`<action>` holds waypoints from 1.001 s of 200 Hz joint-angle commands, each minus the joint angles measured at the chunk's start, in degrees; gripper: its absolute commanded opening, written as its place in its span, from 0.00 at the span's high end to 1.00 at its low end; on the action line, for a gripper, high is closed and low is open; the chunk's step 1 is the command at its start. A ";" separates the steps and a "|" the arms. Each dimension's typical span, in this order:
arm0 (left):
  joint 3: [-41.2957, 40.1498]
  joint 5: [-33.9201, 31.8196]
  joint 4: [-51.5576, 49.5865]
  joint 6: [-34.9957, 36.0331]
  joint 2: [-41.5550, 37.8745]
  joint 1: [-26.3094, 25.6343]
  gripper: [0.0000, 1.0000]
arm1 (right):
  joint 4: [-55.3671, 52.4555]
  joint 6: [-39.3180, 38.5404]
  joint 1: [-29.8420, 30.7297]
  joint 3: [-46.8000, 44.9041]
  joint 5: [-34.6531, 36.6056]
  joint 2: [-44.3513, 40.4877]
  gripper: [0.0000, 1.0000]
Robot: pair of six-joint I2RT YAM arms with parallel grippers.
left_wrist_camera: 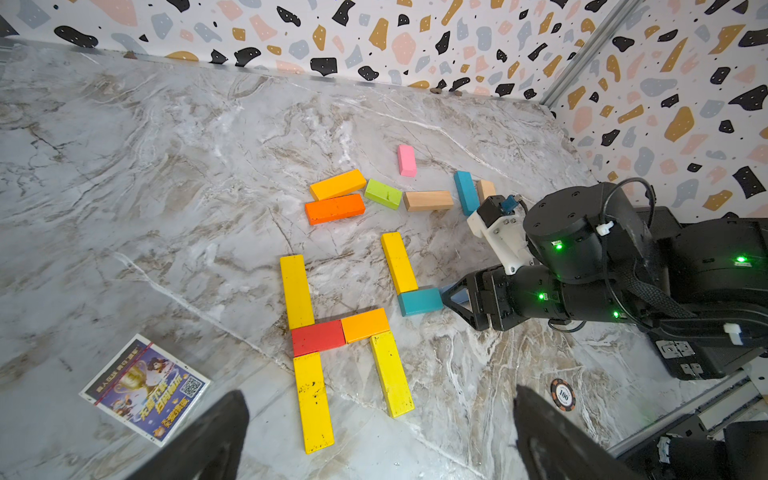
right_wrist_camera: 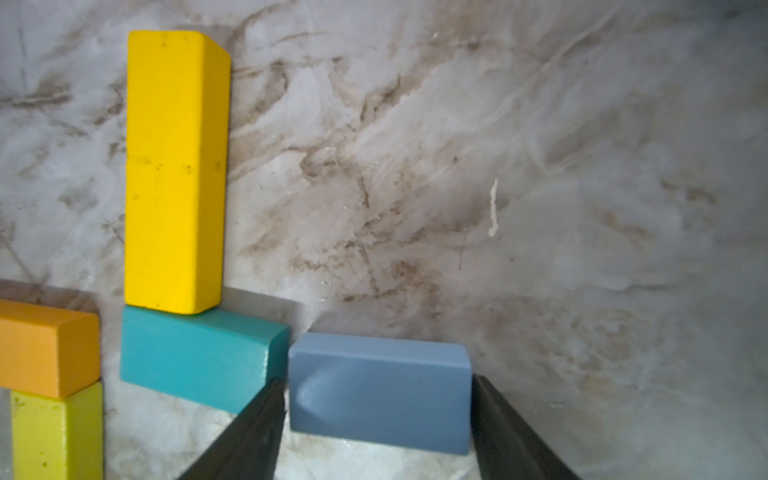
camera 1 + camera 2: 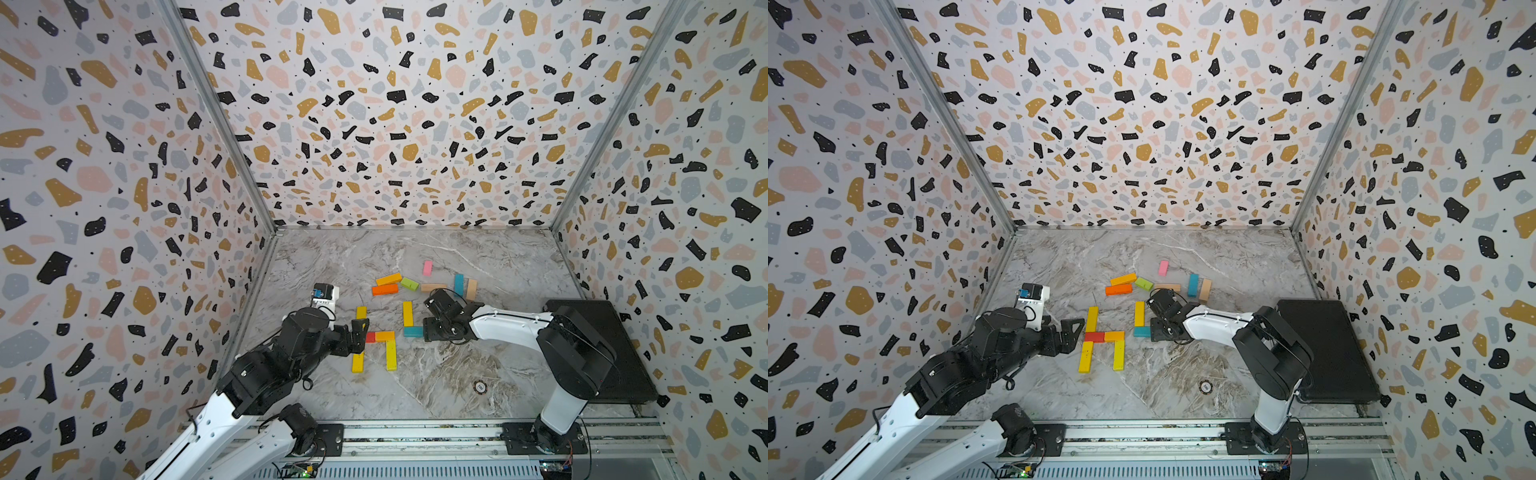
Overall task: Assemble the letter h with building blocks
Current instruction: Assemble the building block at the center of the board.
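Building blocks lie flat on the marble table. An h shape stands in front of my left gripper: a long yellow block, a red block, an orange block and two yellow legs. That gripper is wide open and empty. To the right, another yellow block meets a teal block. A light blue block rests on the table beside the teal one, between the fingers of my right gripper. A thin gap shows at one finger.
Several loose blocks lie further back: orange, yellow-orange, green, pink, plain wood and blue. A poker chip is near the front, a black pad at the right, a printed card at the left.
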 commanded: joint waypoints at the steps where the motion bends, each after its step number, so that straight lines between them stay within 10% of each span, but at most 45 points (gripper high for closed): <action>1: -0.08 -0.35 2.25 -0.15 0.15 0.18 0.01 | -0.87 0.43 0.23 0.07 1.07 -0.32 0.26; 200: 0.33 1.40 2.26 -0.49 -0.24 0.34 0.01 | 4.69 6.98 -2.80 -5.64 -5.21 -7.56 0.17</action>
